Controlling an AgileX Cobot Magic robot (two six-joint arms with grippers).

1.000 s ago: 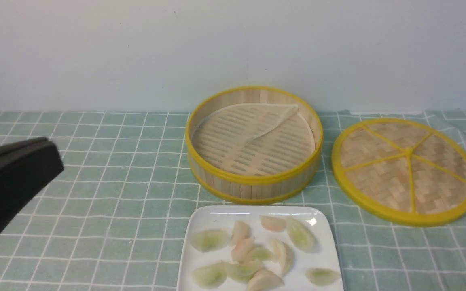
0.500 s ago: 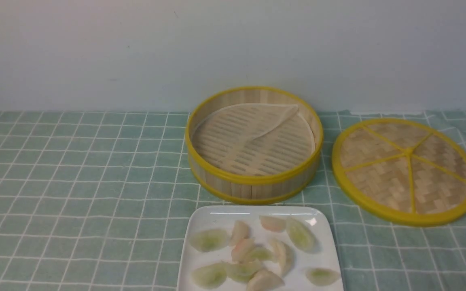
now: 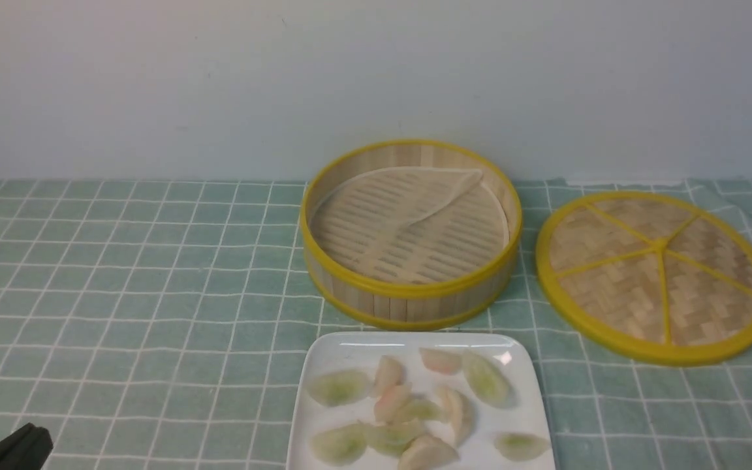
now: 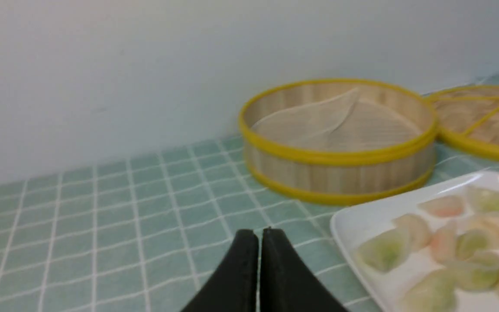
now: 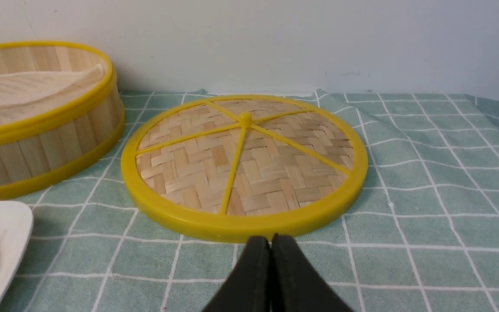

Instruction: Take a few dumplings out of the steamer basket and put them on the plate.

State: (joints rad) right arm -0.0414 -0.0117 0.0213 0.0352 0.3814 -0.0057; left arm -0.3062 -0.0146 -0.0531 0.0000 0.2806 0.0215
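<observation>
The steamer basket (image 3: 408, 297) stands at the back middle of the table and holds only its whitish liner (image 3: 395, 202); no dumplings lie in it. Several pale green and pink dumplings (image 3: 392, 401) lie on the white plate (image 3: 324, 352) in front of it. My left gripper (image 3: 36, 438) shows only as a black tip at the front left corner; in the left wrist view it (image 4: 260, 232) is shut and empty, low over the cloth left of the plate (image 4: 353, 216). My right gripper (image 5: 270, 238) is shut and empty, just before the lid; it is out of the front view.
The flat woven lid (image 3: 655, 274) with yellow rim and spokes lies right of the basket, also in the right wrist view (image 5: 245, 164). A green checked cloth (image 3: 154, 294) covers the table. A pale wall rises right behind the basket.
My left gripper has drawn back from the left middle toward the front left corner, dropped almost out of view, and its tip shows again at the bottom edge. Basket, plate and dumplings have not moved.
</observation>
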